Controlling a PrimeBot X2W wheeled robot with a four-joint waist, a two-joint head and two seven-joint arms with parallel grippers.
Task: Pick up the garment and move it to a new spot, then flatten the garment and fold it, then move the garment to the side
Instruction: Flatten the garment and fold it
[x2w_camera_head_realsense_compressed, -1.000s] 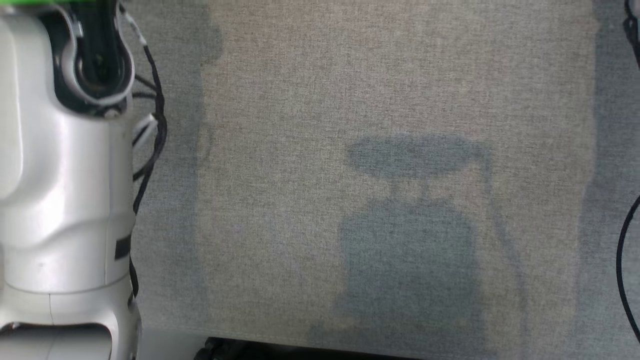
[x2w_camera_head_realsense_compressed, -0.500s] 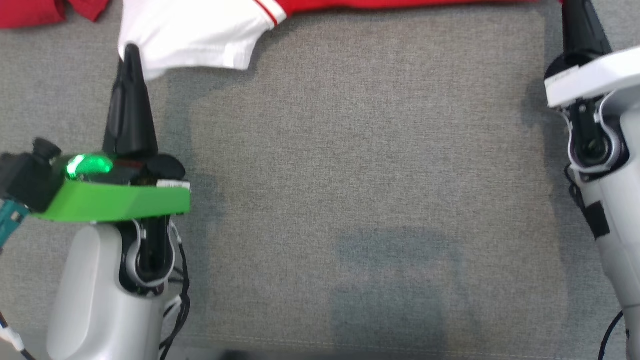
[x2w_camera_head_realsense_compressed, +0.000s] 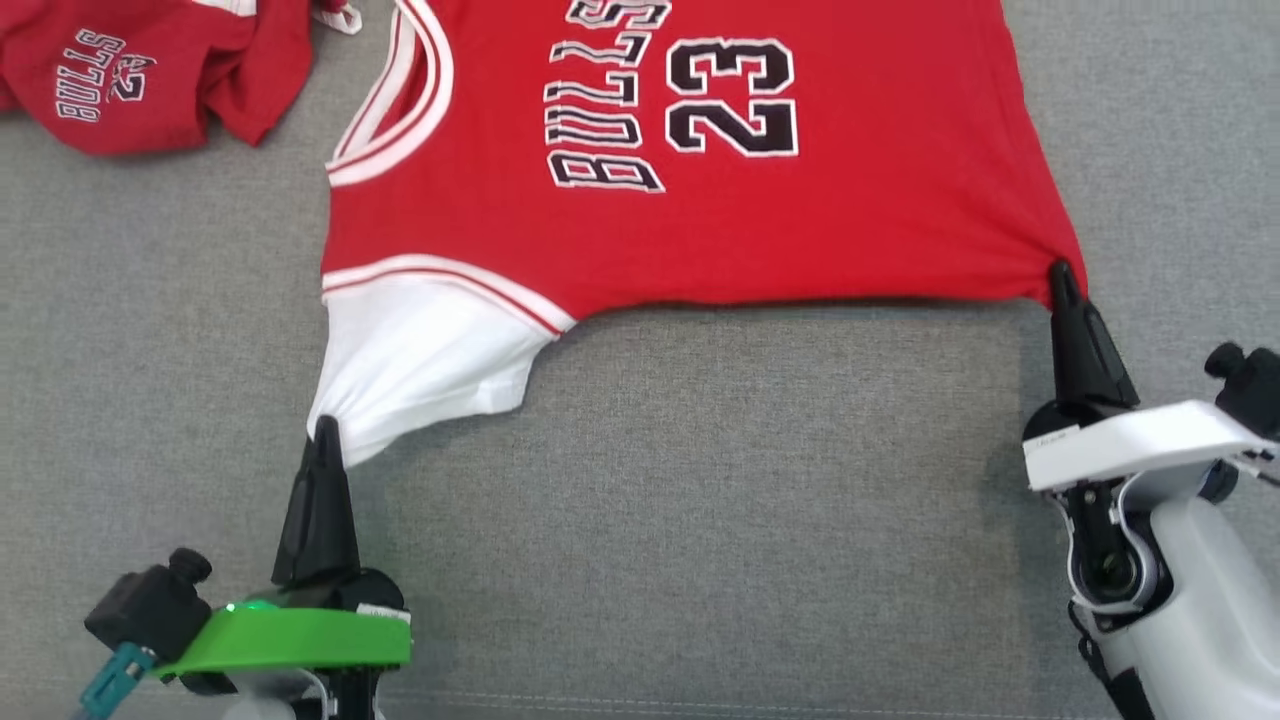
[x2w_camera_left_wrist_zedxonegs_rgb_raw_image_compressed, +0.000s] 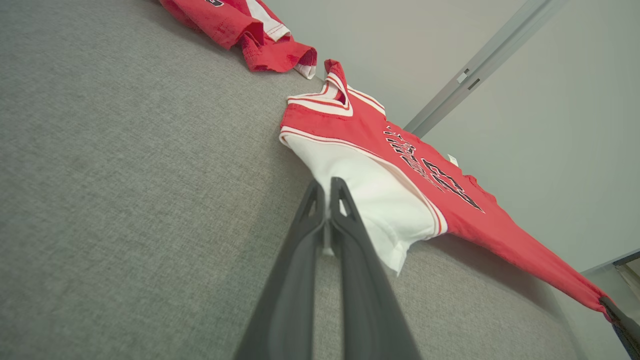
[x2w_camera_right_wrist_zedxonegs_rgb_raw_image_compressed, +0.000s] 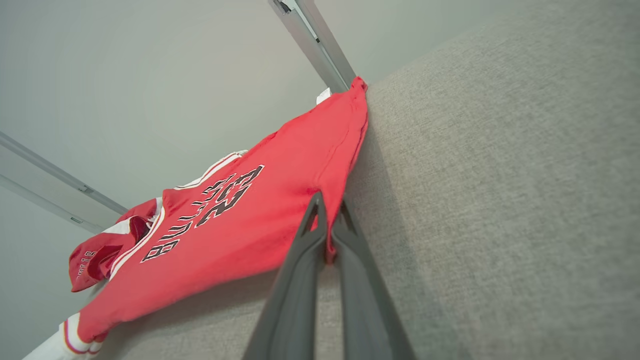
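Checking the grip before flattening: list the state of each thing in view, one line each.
jersey: print side up, near edge stretched taut between both grippers.
left gripper: shut on the jersey's white sleeve.
right gripper: shut on the jersey's red hem corner.
second red garment: crumpled, lying apart at the far left, untouched.

top edge crops red-and-white number-23 jersey (x2w_camera_head_realsense_compressed: 700, 220) | corner crops crumpled red garment (x2w_camera_head_realsense_compressed: 150, 90) | jersey's white sleeve pinched between my left fingertips (x2w_camera_left_wrist_zedxonegs_rgb_raw_image_compressed: 346, 212)
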